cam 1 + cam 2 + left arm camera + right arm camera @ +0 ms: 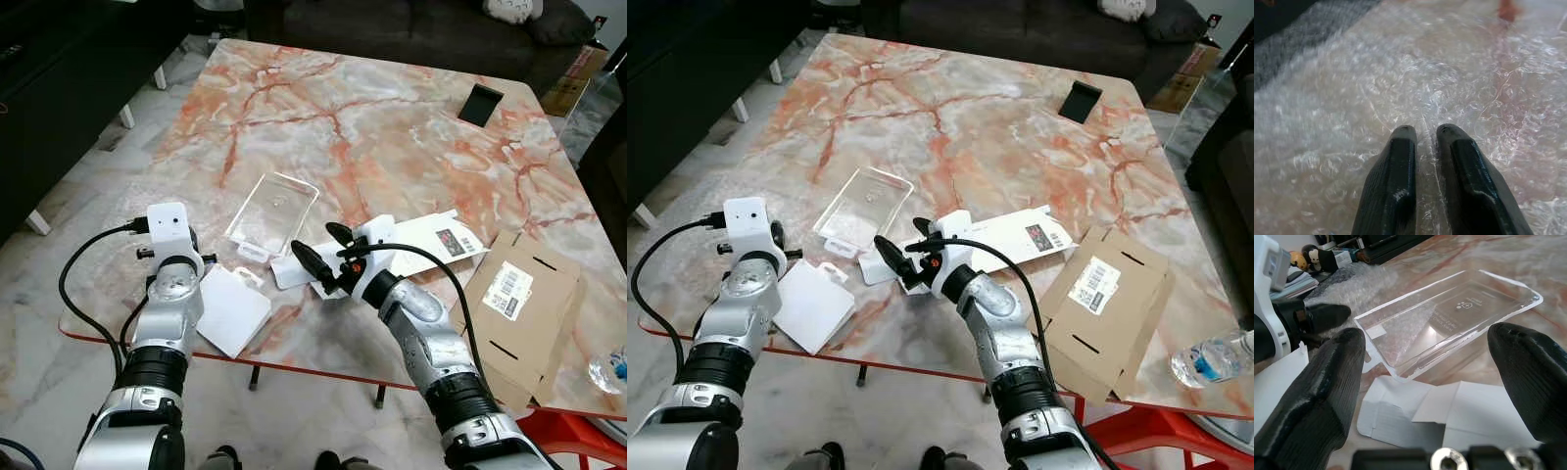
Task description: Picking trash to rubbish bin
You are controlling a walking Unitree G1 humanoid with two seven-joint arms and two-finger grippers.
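Filling most of the scene is a marble table point(392, 127), pink and orange veined, with trash spread along its near edge. A flattened cardboard box point(524, 304) with a barcode label lies at the near right corner, and a water bottle point(1215, 357) lies just past that corner. A long white carton point(436, 240) rests between the cardboard box and a clear plastic tray point(272, 211), which sits near the middle of the front edge. A sheet of bubble wrap point(230, 308) lies over the table's left edge. A small black phone stand point(480, 103) sits far back on the right.

The right gripper point(323, 253) hovers over the white carton's left end, just beside the plastic tray, its fingers spread wide and holding nothing. The left gripper point(1425, 134) points down at the bubble wrap with its fingers nearly together, a narrow gap between them; whether they pinch the wrap cannot be told.
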